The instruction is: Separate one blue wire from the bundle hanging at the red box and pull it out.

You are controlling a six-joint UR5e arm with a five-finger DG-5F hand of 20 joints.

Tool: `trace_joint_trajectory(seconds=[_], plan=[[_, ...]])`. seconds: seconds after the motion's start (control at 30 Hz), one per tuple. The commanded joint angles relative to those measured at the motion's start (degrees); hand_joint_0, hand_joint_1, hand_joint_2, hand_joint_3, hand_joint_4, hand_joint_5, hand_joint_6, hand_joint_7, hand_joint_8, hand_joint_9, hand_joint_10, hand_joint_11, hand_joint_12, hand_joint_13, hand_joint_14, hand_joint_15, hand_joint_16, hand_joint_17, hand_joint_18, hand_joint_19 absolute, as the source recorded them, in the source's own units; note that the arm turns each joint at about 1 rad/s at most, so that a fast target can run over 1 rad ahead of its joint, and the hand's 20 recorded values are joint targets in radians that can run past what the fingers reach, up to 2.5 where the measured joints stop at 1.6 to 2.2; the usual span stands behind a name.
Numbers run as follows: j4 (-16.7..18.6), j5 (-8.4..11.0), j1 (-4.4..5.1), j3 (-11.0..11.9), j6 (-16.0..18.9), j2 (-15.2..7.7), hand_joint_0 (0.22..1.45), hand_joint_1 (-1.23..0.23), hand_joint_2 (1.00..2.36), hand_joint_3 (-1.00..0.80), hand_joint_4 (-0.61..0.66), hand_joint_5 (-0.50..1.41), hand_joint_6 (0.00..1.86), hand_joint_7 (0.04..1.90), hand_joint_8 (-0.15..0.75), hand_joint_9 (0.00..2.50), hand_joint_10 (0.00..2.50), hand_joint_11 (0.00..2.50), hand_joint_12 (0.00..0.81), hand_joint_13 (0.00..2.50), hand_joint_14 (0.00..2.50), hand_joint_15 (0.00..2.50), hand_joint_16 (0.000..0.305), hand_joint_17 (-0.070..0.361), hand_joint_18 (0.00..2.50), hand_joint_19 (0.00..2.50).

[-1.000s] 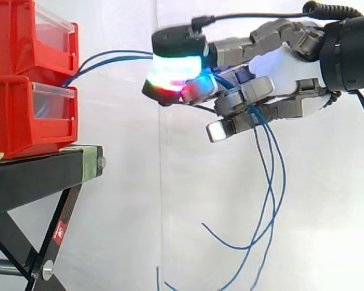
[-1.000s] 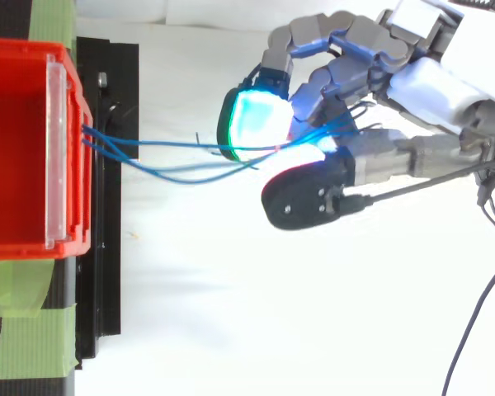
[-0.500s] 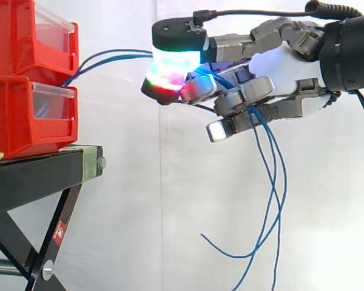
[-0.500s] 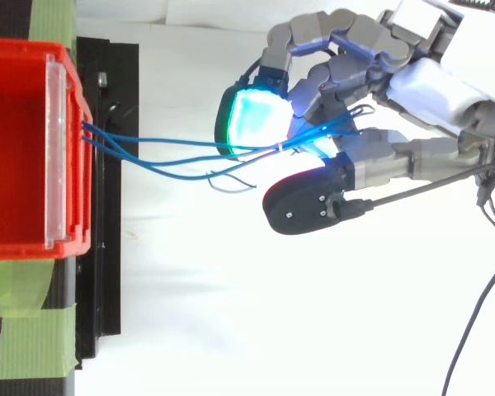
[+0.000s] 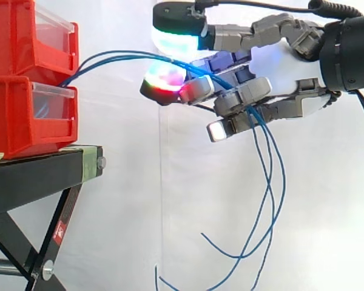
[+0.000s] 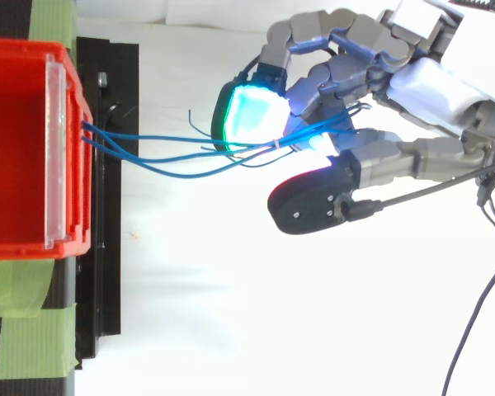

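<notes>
Side view: the hand reaches in level toward the red bins, which sit stacked two high on the black stand before the white curtain. The hand stops well short of the bins, at about the height of the upper one. The blue wires leave the bins at the seam between the upper and lower fronts. They arch up a little and run as a loose bundle away from the bins into the hand.

The thumb, its pad glowing cyan, stands above the wires with a clear gap under it. The fingertip nearest the bins glows red and magenta just below them. The wires pass through that gap, lie across a finger, and slip in between the curled fingers further from the bins. The fingers are bent around the bundle and hold it there, while the thumb is apart from them and does not pinch.

Past the fingers the wires drop in long slack strands on the far side of the hand from the bins. Their ends curl back toward the stand at the bottom edge.

In the top view several strands fan out slightly from the bin's front wall. They close together again at the cyan-green pad and spread again at the fingers, one strand apart from the others. Green tape lies on the stand beside the bin.
</notes>
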Motion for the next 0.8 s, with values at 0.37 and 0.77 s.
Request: trace_joint_trajectory(seconds=[0.37,0.77], plan=[[0.0,0.00,0.00,0.0,0.0,0.0,0.65,-0.71,1.02,-0.24,0.18,-0.26,0.85,1.13,0.290,0.76,0.58,1.81,0.342,0.91,2.39,1.02,0.046,0.104,0.81,1.25],[0.0,0.00,0.09,0.0,0.0,0.0,0.82,-0.82,1.02,-0.30,0.18,-0.27,0.83,1.06,0.285,0.66,0.58,1.72,0.316,0.87,2.43,0.95,0.033,0.074,0.73,1.15]])
